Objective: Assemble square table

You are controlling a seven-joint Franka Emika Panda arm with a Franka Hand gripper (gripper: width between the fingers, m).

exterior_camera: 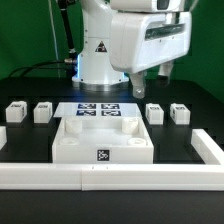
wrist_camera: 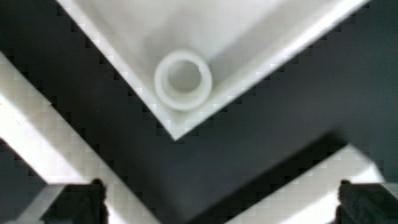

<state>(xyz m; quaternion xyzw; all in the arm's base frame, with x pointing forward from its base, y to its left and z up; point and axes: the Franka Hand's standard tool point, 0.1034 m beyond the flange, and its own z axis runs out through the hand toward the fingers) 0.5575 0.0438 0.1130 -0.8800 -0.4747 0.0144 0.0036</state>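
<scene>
The white square tabletop [exterior_camera: 100, 140] lies flat at the middle of the black table, with a black-and-white tag [exterior_camera: 102, 155] on its near side. Two short white legs [exterior_camera: 15, 111] [exterior_camera: 42, 112] lie at the exterior view's left and two more [exterior_camera: 155, 114] [exterior_camera: 179, 113] at its right. My gripper [exterior_camera: 150, 80] hangs above the tabletop's near right corner, not touching it. In the wrist view a corner of the tabletop [wrist_camera: 267, 40] with a round socket [wrist_camera: 185, 80] lies below my gripper [wrist_camera: 217, 205]. The jaws stand wide apart and hold nothing.
The marker board [exterior_camera: 98, 110] lies flat behind the tabletop. The long white L-shaped border wall [exterior_camera: 100, 178] runs along the front and up the exterior view's right side [exterior_camera: 210, 150]. The robot's base [exterior_camera: 95, 60] stands behind the marker board.
</scene>
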